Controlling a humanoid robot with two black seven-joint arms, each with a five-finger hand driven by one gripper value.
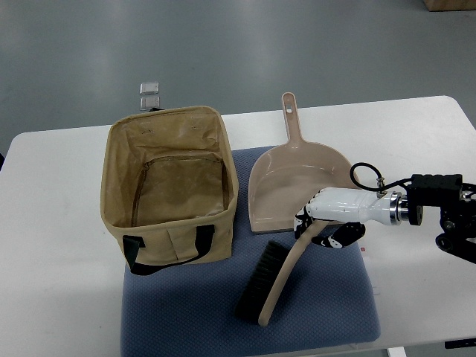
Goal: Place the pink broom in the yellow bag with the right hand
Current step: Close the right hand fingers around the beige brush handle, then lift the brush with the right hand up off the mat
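Right hand [321,219] fingers curled around pink broom [279,286] handle on blue mat [327,312]; open yellow bag [169,186] stands left, dustpan [294,178] behind.

yellow bag [169,186] mouth open and unobstructed, dustpan [297,182] just right of it, blue mat [186,312] bare in front of bag

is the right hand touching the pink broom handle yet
Touching. The top view shows the right hand with its fingers curled around the upper end of the pink broom handle, no gap visible between them.
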